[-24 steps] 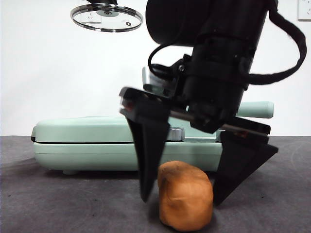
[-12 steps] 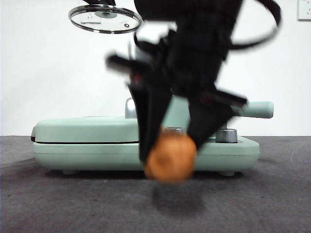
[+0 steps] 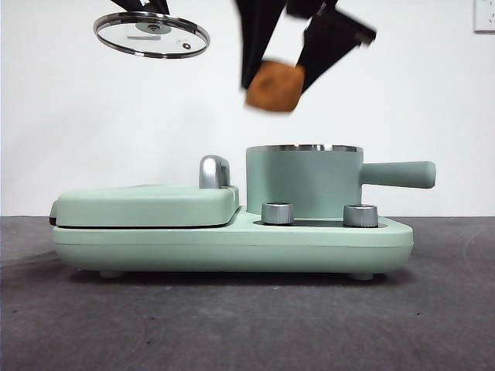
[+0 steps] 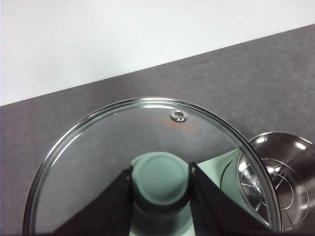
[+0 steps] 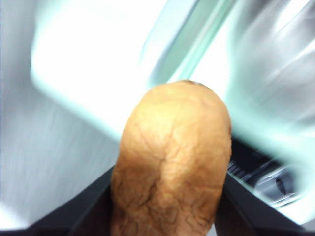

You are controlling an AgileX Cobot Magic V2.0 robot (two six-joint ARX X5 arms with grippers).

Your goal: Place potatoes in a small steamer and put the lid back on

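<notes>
The potato [image 3: 274, 86] is up in the air, pinched between the two black jaws of the right end effector [image 3: 277, 73], sitting above the small steamer [image 3: 303, 181] and a bit toward its griddle side, clearly apart from the steel rim. In the right wrist view the potato [image 5: 172, 162] fills the lower middle of the picture, wrinkly orange-brown skin, with a dark jaw pressed against each flank; everything behind it is motion blur. The steamer itself is uncovered, standing on the mint-green base unit [image 3: 232, 243] with its straight side handle [image 3: 398, 174] pointing away from the griddle cover [image 3: 147, 205]. Two chrome knobs [image 3: 278, 213] sit just in front of the steamer. The lid [image 3: 151, 35] hangs high above the griddle cover, well apart from the steamer, slightly tilted; the left end effector [image 4: 161, 184] is clamped on its mint-green knob [image 4: 160, 178], one jaw on each side, glass all around. The base unit rests on the dark grey tabletop [image 3: 232, 325].
</notes>
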